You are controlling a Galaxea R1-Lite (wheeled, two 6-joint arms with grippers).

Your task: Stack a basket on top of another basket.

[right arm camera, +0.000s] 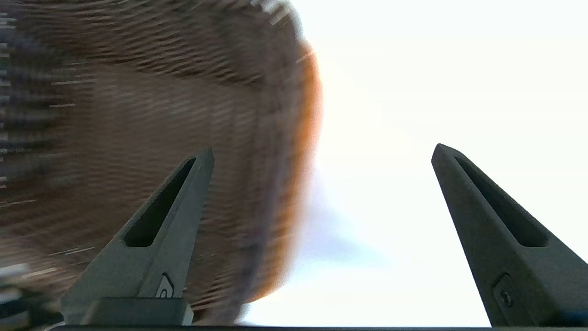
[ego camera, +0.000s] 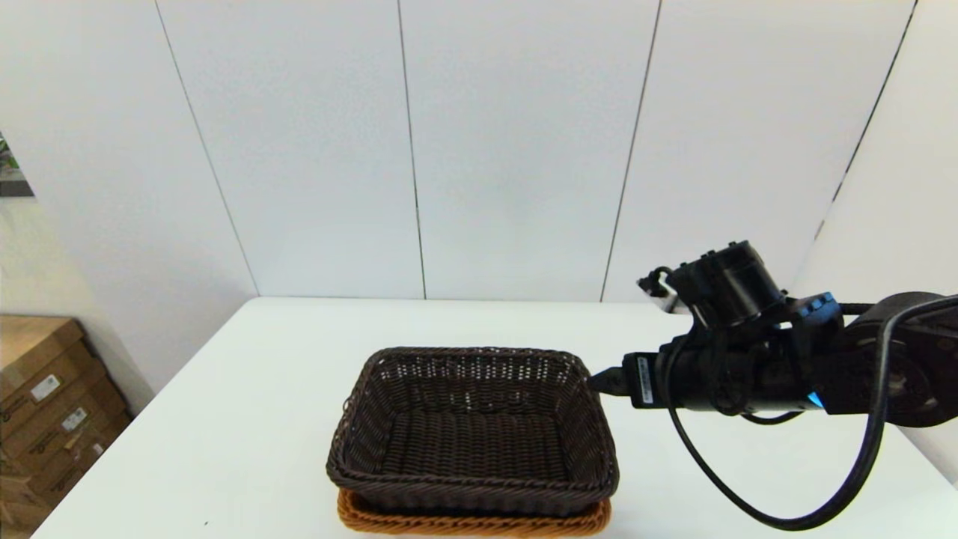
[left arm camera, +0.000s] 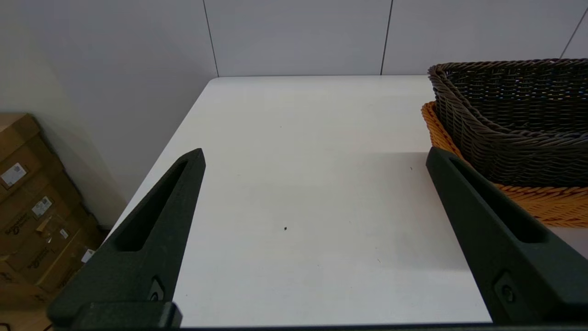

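Right pincer gapes wide beside the dark brown basket — gripping nothing — which sits nested in the orange-tan basket on the white counter; left pincer hovers apart, also spread.

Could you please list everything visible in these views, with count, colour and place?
dark brown basket: one, almost black, nested in the orange-tan basket, near table edge.
orange-tan basket: one, underneath, only its rim showing.
table: one, white, under both baskets.
cardboard boxes: several, brown, on the floor left of the table.
wall panels: white, behind the table.
right gripper: black, open, at the dark basket's right rim.
left gripper: black, open, over bare table left of the baskets.
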